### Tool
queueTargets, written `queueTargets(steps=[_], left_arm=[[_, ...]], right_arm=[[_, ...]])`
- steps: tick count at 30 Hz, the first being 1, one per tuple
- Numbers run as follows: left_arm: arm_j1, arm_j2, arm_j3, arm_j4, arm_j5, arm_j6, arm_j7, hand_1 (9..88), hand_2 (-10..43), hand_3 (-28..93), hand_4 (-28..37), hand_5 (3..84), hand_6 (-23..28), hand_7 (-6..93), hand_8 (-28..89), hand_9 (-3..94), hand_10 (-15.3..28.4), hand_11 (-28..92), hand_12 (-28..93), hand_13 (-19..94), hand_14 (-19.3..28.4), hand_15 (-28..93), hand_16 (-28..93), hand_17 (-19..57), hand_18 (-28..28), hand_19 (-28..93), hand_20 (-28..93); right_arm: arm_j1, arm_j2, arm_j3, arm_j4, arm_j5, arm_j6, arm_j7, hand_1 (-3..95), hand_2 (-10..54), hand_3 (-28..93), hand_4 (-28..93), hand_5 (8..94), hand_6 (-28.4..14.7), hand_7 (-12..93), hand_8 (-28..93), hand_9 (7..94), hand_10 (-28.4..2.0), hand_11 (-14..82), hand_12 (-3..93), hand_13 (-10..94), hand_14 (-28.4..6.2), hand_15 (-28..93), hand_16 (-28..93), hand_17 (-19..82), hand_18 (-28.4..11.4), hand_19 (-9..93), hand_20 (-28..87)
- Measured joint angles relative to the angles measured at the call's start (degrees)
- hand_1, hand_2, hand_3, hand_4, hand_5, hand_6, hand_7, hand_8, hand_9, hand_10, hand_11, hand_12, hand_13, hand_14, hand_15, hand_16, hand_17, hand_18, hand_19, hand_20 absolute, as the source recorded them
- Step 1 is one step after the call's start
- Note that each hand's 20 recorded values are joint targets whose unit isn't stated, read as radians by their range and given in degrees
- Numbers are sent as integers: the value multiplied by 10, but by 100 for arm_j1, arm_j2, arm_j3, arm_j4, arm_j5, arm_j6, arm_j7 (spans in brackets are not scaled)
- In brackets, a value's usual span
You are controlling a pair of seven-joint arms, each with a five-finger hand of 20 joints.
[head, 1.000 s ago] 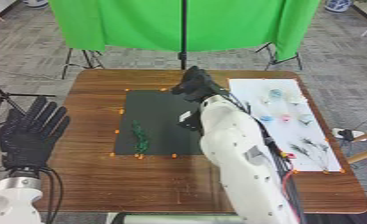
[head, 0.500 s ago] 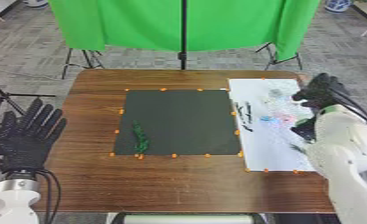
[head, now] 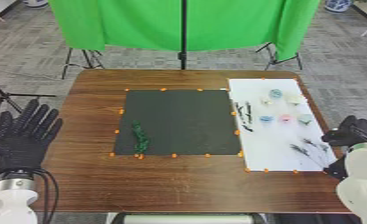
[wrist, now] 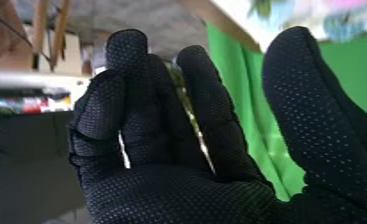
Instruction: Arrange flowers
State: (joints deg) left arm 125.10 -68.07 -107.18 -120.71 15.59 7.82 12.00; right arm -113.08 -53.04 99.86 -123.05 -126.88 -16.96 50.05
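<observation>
My right hand is at the white sheet's right edge, near the table's right side; in the right wrist view the hand is open with nothing in it. My left hand lies open to the left of the table. A green leafy stem rests on the left part of the dark mat. On the white sheet are a blue flower, a pink flower, another blue flower, pale flowers, dark thin stems and feathery sprigs.
Small orange markers edge the mat and sheet on the brown table. A green cloth hangs on stands behind the table. A white cylinder lies at the front edge.
My right arm has swung from above the dark mat across the white sheet to its right edge, uncovering the mat and most of the flowers. The left hand has barely shifted.
</observation>
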Motion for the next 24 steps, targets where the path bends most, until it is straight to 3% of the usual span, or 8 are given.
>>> queueTargets(steps=[6,10,12,16,17,18,19,24], left_arm=[[-37,-1,17,0,-7,80,-8,243,118,729,-283,435,86,142,-98,355,155,181,106,264,162,369,-57,-61,150,335,119],[-30,-6,13,-8,-5,98,-8,244,122,729,-283,436,87,143,-100,359,158,187,108,268,168,402,-53,-63,158,365,131],[-20,-11,6,-17,-3,99,-8,245,122,730,-283,437,87,143,-100,359,157,188,108,269,167,406,-54,-63,158,367,131],[15,-29,0,-49,-3,99,-6,245,122,730,-283,437,87,144,-100,359,157,189,108,269,169,407,-58,-63,159,369,132],[22,-35,0,-53,-3,99,-6,245,122,730,-283,437,87,144,-100,360,157,190,107,269,169,408,-58,-63,159,369,132],[28,-40,0,-54,-3,99,-6,245,122,731,-283,437,87,144,-100,360,157,190,107,269,169,408,-59,-63,159,370,132],[32,-44,0,-54,-3,98,-7,246,122,731,-283,438,87,144,-100,360,156,190,107,269,169,409,-59,-63,160,370,132],[40,-53,0,-54,-5,97,-10,247,123,730,-283,438,87,145,-101,362,157,191,107,270,169,412,-59,-64,160,372,132]], right_arm=[[-54,-149,-98,424,-22,371,-32,425,-95,751,-283,600,-83,216,-116,538,-218,182,165,514,-182,590,187,332,-270,915,340],[-52,-203,-188,590,-25,303,-37,446,-95,751,-283,630,-71,223,-124,564,-211,187,163,527,-174,595,193,335,-269,914,347],[-52,-224,-230,590,-34,235,-53,472,-95,747,-283,665,-50,242,-128,598,-194,205,169,536,-170,607,204,338,-264,911,351],[-19,-229,-318,588,-177,187,-110,541,-95,664,-283,704,-45,279,13,661,-174,251,195,556,-161,625,236,345,-259,908,363],[-8,-226,-351,593,-242,189,-124,562,-95,650,-283,722,-41,297,27,687,-167,247,235,569,-158,622,275,347,-257,907,367],[1,-222,-390,602,-314,200,-139,590,-95,655,-282,765,-30,330,69,767,-144,175,366,602,-144,611,354,358,-253,908,376],[6,-216,-437,615,-391,227,-156,602,-95,661,-282,783,-25,345,86,800,-135,163,424,618,-140,616,391,365,-251,910,380],[-19,-204,-583,664,-625,543,-214,605,-95,677,-283,790,-18,360,102,827,-116,233,512,652,-150,684,425,390,-254,926,395]])
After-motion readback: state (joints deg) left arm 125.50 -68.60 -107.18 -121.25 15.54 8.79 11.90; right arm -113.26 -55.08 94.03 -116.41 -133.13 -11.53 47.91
